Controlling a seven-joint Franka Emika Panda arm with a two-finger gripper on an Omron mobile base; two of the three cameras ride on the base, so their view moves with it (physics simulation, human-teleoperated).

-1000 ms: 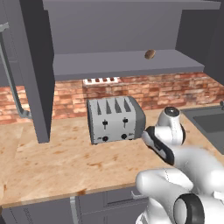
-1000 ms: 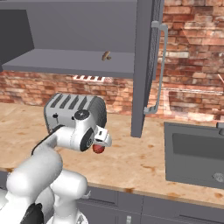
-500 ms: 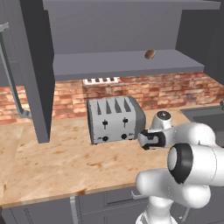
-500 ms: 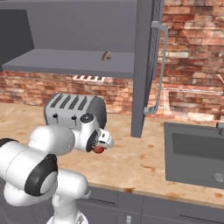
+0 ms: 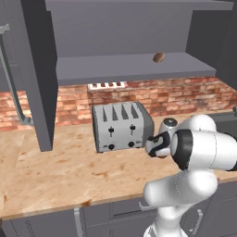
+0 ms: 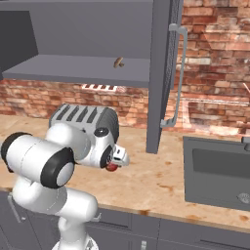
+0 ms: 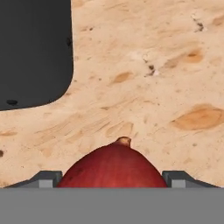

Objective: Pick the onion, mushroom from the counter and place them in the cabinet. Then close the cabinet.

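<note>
The claw hangs low over the counter with the red onion sitting right between its 2 grey fingertips, 1 on each side of it. In the hand view the tips stand just at the onion's flanks, but whether they press on it or leave a sliver of room cannot be told, so I cannot say if the claw is clamped or merely apart around it. The onion's small stem end points away from the hand, and the tan wood grain with reddish-brown streaks spreads beyond it. A dark rounded shape, the side of the toaster, fills the upper left corner of that view. From the right base view the onion shows as a small red ball tucked under the hand, near the front right corner of the toaster, which stands on the counter. In the left base view the hand sits just beside the toaster, on its right. Above, the cabinet stands with both doors swung wide, and the mushroom lies on its grey shelf, toward the right. A long silver bar handle runs down the right door. A dark sink is set into the counter at the far right, against the red brick wall.
</note>
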